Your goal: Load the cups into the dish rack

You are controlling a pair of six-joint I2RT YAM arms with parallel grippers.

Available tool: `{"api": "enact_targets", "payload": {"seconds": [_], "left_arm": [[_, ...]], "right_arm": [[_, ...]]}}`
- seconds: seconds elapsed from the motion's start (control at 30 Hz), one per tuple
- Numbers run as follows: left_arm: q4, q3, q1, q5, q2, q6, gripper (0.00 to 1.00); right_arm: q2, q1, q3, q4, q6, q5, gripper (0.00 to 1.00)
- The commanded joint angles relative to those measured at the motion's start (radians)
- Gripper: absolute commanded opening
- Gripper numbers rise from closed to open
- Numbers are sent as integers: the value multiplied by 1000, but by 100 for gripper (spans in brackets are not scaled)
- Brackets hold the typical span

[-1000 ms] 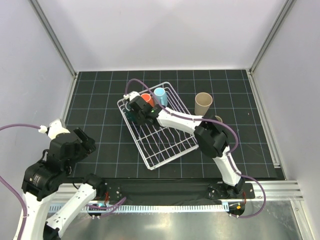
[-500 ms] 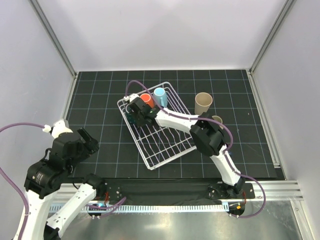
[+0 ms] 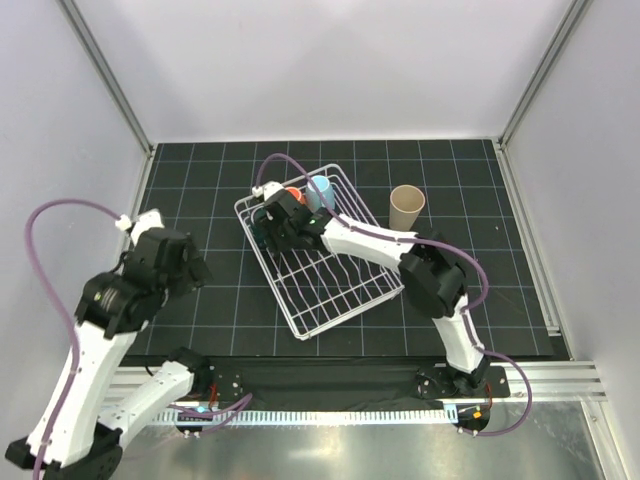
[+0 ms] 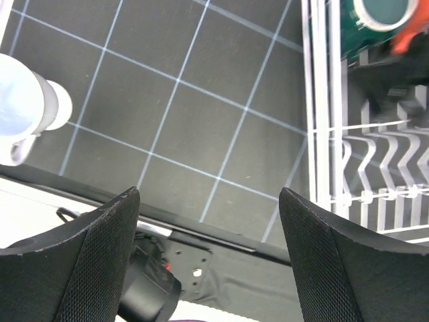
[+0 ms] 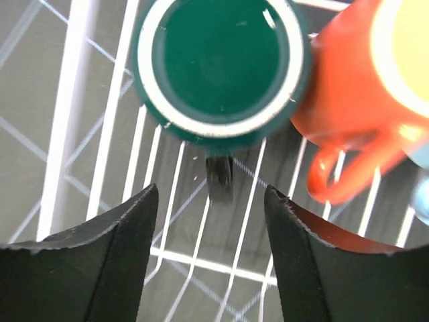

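The white wire dish rack lies at the table's middle. In its far corner stand an orange cup and a light blue cup. My right gripper hovers over that corner. In the right wrist view it stands open just behind the handle of a dark teal cup, which sits upright on the rack wires beside the orange cup. My left gripper is left of the rack; its jaws are open and empty. A white cup stands on the mat at the left of the left wrist view.
A tall beige tumbler stands on the black gridded mat right of the rack. The rack's side wall runs down the right of the left wrist view. Grey walls close in the table on three sides.
My right gripper has opened and let go of the dark teal cup inside the rack. My left arm has swung up and toward the rack, its jaws spreading a little wider.
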Motion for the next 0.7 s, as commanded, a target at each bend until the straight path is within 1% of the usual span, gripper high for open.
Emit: {"api": "enact_targets", "payload": {"seconds": [0.0,0.03,0.1,0.17,0.23,0.27,0.3,0.33,0.37,0.43,0.47,0.5,0.53,0.57,0.63,0.67], "left_arm": [[-5,30,-1,-16,86,66,82],[-10,30,1,-21,140,66,82],[-17,27,8,-33,183,48,82],[7,16,42,-41,214,25,82],[45,-10,128,2,218,58,82],[70,-21,166,40,220,80,82],[114,-47,215,71,223,98,82],[127,-56,300,117,230,116,82],[135,-62,344,126,250,142,82],[138,-72,405,117,266,155,82],[145,-78,478,120,267,161,81],[165,-87,508,129,264,163,82],[174,-113,546,140,258,163,82],[182,-124,609,155,252,163,82],[202,-151,700,195,247,173,80],[210,-177,788,238,247,178,77]], "right_arm": [[-157,-2,-45,12,19,6,66],[-175,-2,-61,8,23,12,67],[-250,-2,-120,-6,26,30,68],[-339,-2,-174,-5,31,43,69],[-404,-3,-254,-11,48,53,69],[-465,-5,-277,-18,60,52,69],[-496,-12,-320,-28,77,46,69],[-525,-16,-346,-38,111,37,69],[-596,-20,-403,-34,118,11,69],[-669,-19,-464,-16,134,-9,69],[-700,-20,-493,-6,138,-17,69],[-764,-20,-545,1,140,-23,69],[-790,-20,-565,0,140,-25,69],[-815,-20,-584,-3,142,-22,69],[-890,-28,-631,-5,151,-48,69],[-916,-29,-659,-2,157,-61,69]]}}
